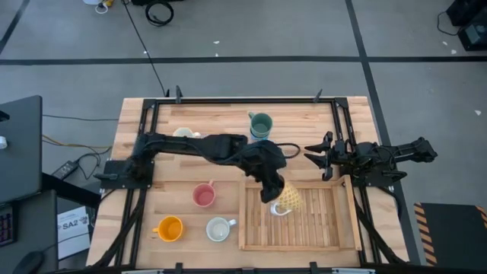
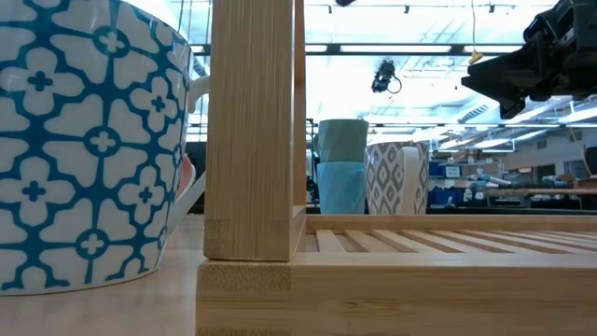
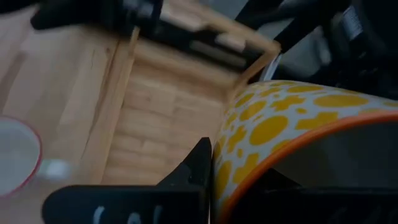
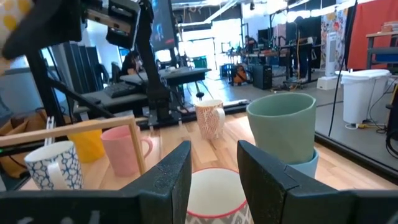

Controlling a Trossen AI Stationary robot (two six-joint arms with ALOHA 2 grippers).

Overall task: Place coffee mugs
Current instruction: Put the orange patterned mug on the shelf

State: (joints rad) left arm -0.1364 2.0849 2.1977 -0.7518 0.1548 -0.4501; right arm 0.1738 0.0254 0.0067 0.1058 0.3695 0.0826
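Mug in transit: the left gripper [image 1: 275, 190], just right of frame centre in the high view, pinched the rim of a cream ceramic mug with yellow-orange spots [image 1: 288, 199], one finger [image 3: 193, 168] pressed outside its wall in the left wrist view. The mug stuck out to the lower right of the slanted claw, over the upper-left corner of the slatted bamboo tray [image 1: 331, 240]. It appeared tilted, its long axis leaning and its mouth turned sideways, though the overhead angle left this uncertain. The right gripper [image 1: 329, 156] waited at centre right, jaws spread, farther from the mug. A green mug [image 1: 260, 125], pink mug [image 1: 203, 195], orange mug [image 1: 169, 227] and white mug [image 1: 219, 228] stood elsewhere on the wooden table [image 1: 228, 114].
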